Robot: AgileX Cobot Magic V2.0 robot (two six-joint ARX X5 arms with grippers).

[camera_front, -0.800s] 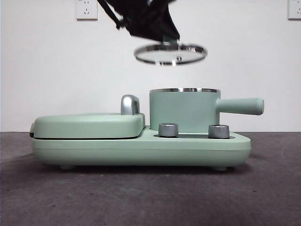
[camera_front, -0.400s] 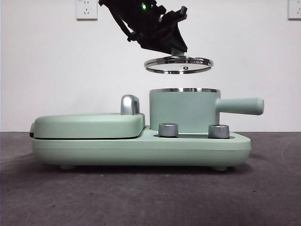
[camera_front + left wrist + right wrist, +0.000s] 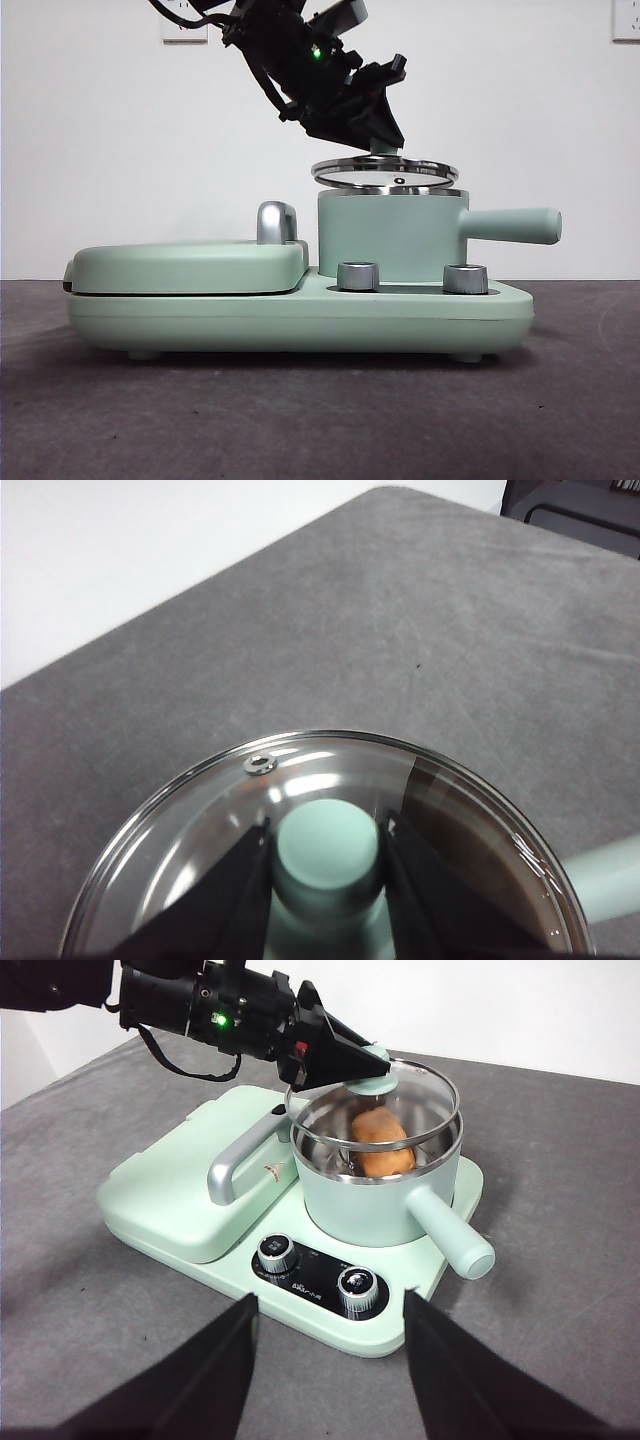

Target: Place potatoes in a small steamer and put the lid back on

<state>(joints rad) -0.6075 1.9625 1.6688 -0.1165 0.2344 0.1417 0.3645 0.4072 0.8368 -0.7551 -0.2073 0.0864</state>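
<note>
The mint-green small steamer (image 3: 390, 235) stands on its base, side handle (image 3: 512, 225) pointing right. In the right wrist view the orange-brown potato (image 3: 380, 1140) lies inside the steamer (image 3: 375, 1200). My left gripper (image 3: 383, 143) is shut on the mint-green knob (image 3: 327, 852) of the clear glass lid (image 3: 385, 172). It holds the lid slightly tilted just above the steel rim, roughly centred, a thin gap showing. The lid (image 3: 200, 840) and its vent hole (image 3: 261, 765) show in the left wrist view. My right gripper (image 3: 330, 1360) is open and empty, well in front of the appliance.
The steamer sits on a mint-green appliance base (image 3: 300, 315) with two chrome dials (image 3: 359, 276) (image 3: 465, 278). A flat mint-green griddle cover (image 3: 190, 265) with a chrome handle (image 3: 277, 222) lies to the steamer's left. Dark grey table (image 3: 300, 420) all around.
My left gripper has come down and slightly right with the lid, from well above the steamer to just over its rim.
</note>
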